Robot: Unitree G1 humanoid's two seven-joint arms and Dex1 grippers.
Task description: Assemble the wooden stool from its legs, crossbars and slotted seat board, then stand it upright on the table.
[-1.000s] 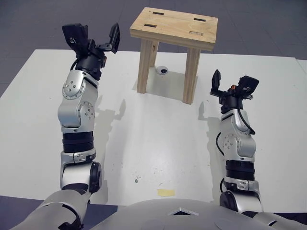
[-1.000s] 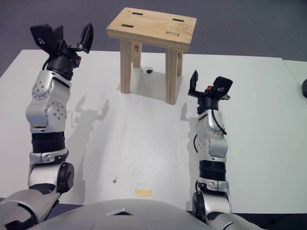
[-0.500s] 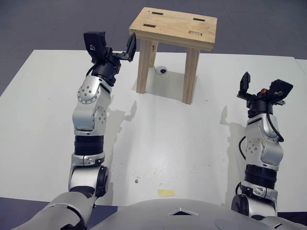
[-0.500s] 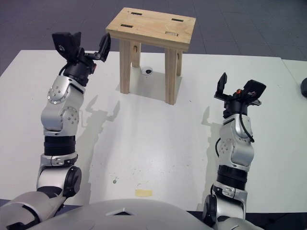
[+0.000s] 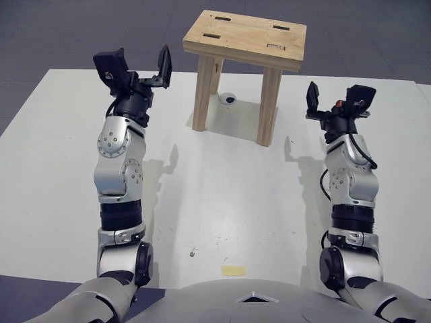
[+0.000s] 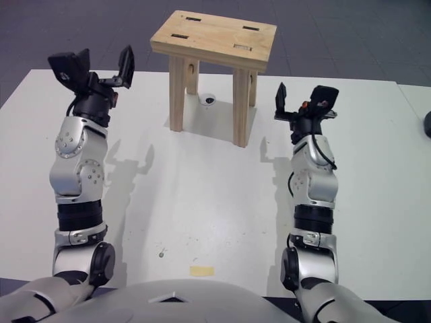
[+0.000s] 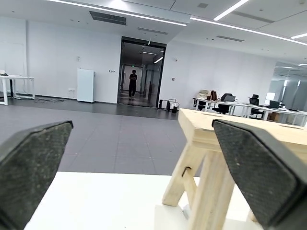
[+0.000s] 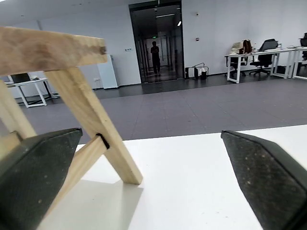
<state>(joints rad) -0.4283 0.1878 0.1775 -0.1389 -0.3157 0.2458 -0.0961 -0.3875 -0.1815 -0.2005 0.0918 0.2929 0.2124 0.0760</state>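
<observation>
The assembled wooden stool point(image 5: 244, 39) stands upright on the white table point(image 5: 215, 195) near its far edge, slotted seat on top and legs point(image 5: 267, 108) down. My left gripper point(image 5: 138, 62) is raised left of the stool, open and empty. My right gripper point(image 5: 335, 101) is raised right of the stool, also open and empty. In the left wrist view the stool point(image 7: 225, 158) stands past the open fingers point(image 7: 29, 167). In the right wrist view a stool leg point(image 8: 91, 129) with a crossbar shows past the open pads point(image 8: 268, 167).
A small white round object point(image 5: 228, 99) lies on the table under the stool. A yellow piece of tape point(image 5: 233, 270) sits near the front edge. The table's middle is bare white surface. Dark floor lies beyond the far edge.
The left gripper has swung back left, away from the stool's seat. The right gripper has moved left and farther away, closer to the stool. The stool has not moved.
</observation>
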